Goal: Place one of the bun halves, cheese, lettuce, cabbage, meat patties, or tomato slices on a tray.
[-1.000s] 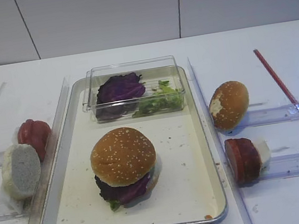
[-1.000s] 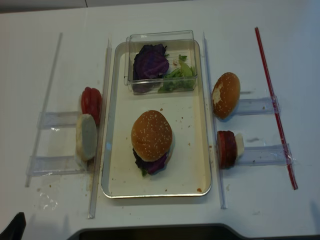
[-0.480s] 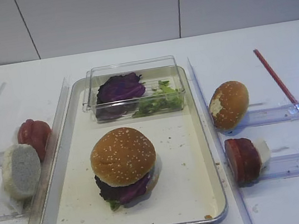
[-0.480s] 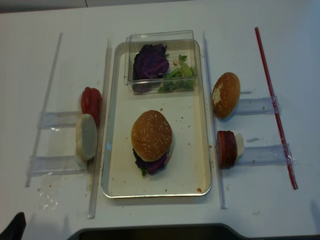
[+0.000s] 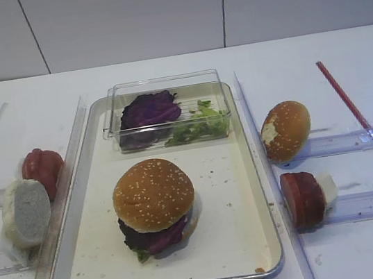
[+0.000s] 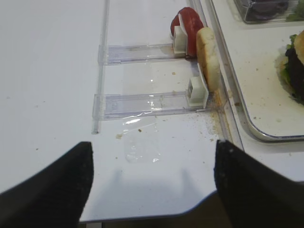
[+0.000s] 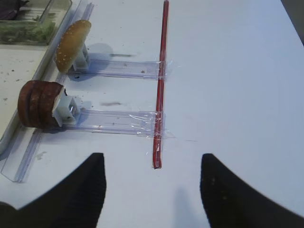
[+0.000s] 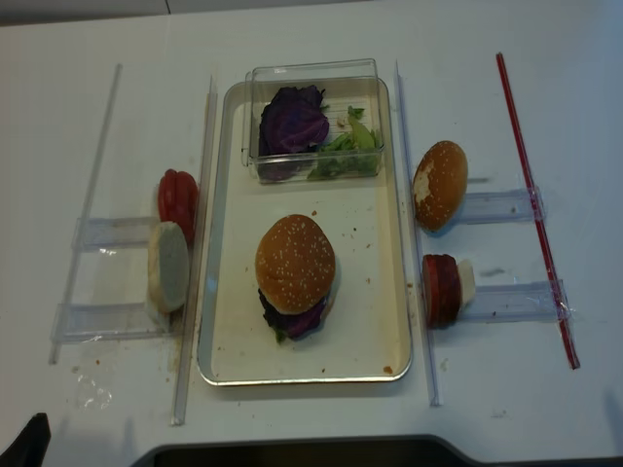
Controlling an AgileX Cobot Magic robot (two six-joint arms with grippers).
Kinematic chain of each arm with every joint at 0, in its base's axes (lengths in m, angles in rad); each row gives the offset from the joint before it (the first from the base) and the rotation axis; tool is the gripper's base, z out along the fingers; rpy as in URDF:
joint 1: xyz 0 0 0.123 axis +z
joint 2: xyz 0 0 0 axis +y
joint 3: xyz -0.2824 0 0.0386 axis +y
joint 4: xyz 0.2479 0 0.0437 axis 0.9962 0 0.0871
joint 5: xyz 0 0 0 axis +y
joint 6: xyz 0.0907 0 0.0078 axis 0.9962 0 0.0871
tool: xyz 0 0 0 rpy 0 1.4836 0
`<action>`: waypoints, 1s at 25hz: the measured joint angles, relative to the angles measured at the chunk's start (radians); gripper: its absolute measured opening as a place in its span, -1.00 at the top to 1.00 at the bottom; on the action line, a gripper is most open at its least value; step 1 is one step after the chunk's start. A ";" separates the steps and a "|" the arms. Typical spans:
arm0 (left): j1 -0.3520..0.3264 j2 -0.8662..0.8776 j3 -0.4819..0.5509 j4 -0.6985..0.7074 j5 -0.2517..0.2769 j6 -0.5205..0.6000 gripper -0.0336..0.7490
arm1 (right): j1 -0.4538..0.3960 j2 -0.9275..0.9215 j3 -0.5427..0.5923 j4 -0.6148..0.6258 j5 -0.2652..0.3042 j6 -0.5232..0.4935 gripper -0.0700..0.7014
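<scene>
The tray lies mid-table. On it stands a stack topped by a sesame bun half, with purple cabbage, a dark patty and green lettuce showing under it. More cabbage and lettuce sit in a clear box at the tray's far end. Meat patties stand on edge in a holder right of the tray. Tomato slices stand left of it. No cheese shows. My right gripper is open and empty over bare table near the patties. My left gripper is open and empty at the table's front edge.
A brown bun half with a white patch and a pale bun half stand in clear holders beside the tray. A red stick runs along the right. Clear rails flank the tray. The clear box occupies the tray's far end.
</scene>
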 joint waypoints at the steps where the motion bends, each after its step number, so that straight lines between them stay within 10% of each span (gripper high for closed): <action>1: 0.000 0.000 0.000 0.000 0.000 0.000 -0.34 | 0.000 0.000 0.000 0.000 0.000 0.000 -0.36; 25: 0.000 0.000 0.000 -0.007 0.000 0.000 -0.34 | 0.000 0.000 0.000 0.000 0.000 -0.004 -0.36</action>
